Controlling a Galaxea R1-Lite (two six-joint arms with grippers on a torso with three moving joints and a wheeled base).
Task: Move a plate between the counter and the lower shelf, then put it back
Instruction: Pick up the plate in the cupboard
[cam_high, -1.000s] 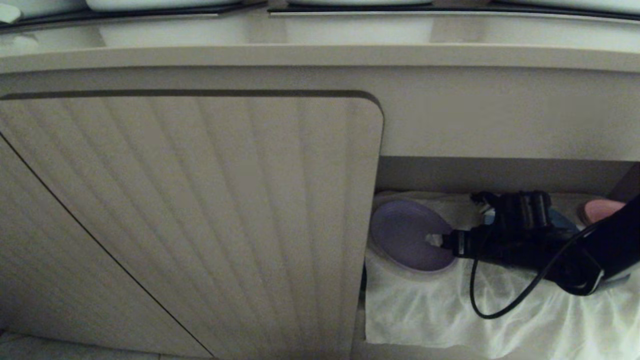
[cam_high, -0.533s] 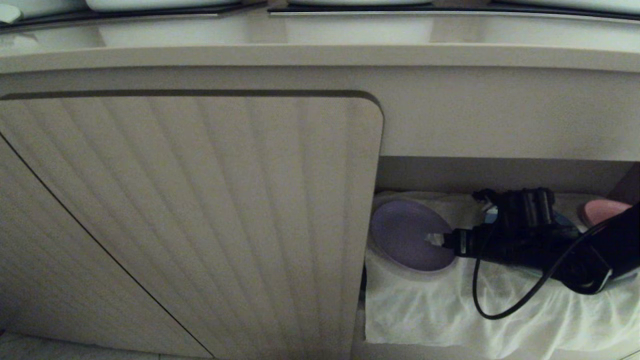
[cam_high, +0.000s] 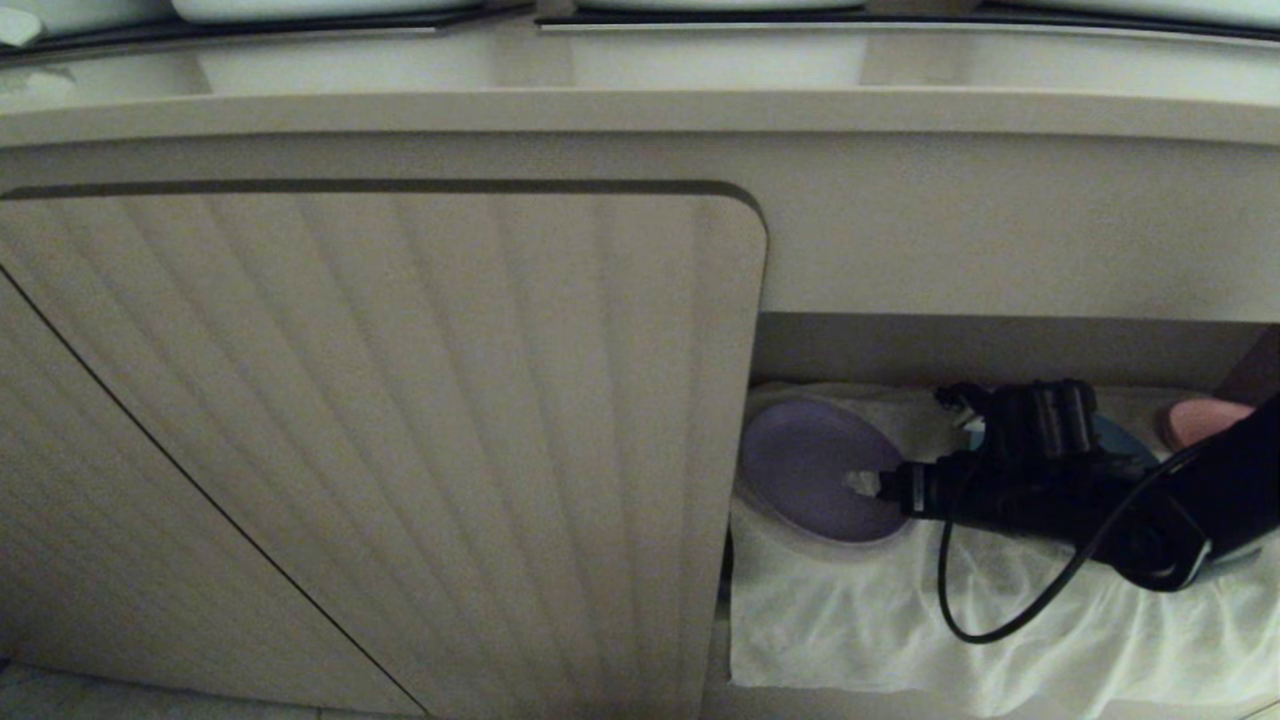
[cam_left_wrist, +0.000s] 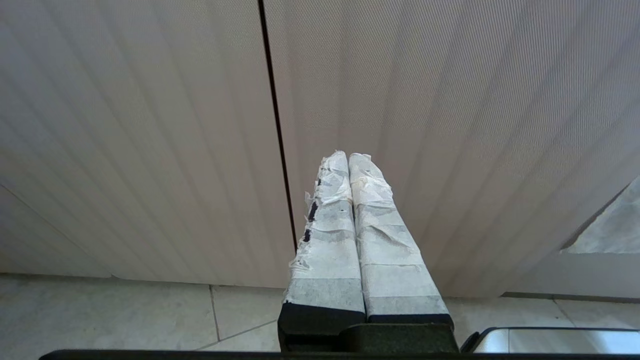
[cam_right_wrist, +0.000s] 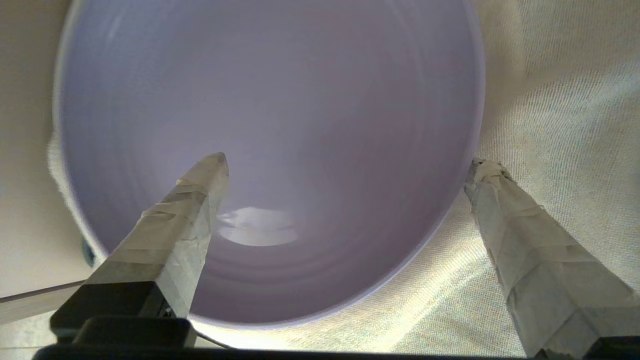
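The plate (cam_high: 810, 470) lies on the white cloth (cam_high: 860, 620) at the left end of the shelf (cam_high: 1000, 350), close to the ribbed door (cam_high: 400, 440). In the head view its right part is hidden behind the tip of the right gripper (cam_high: 868, 484), and the black arm covers most of a blue plate (cam_high: 1125, 440) behind it. Only a small piece of a pink plate (cam_high: 1205, 420) shows at the right edge. The counter (cam_high: 640, 105) is seen only as its front edge, and the white things on top of it are cut off, so I cannot tell what they are.

The right wrist view shows what the head view does not: the taped fingers (cam_right_wrist: 190, 215) of the right gripper (cam_right_wrist: 345, 165) stand wide apart, one over the inside of the plate (cam_right_wrist: 300, 100), the other outside its rim over the cloth (cam_right_wrist: 550, 100). The rim is between them, not clamped.

The left gripper (cam_left_wrist: 350, 160) appears only in its own view. Its taped fingers are pressed together, holding nothing, and point at the door (cam_left_wrist: 450, 100) above the tiled floor (cam_left_wrist: 125, 315).
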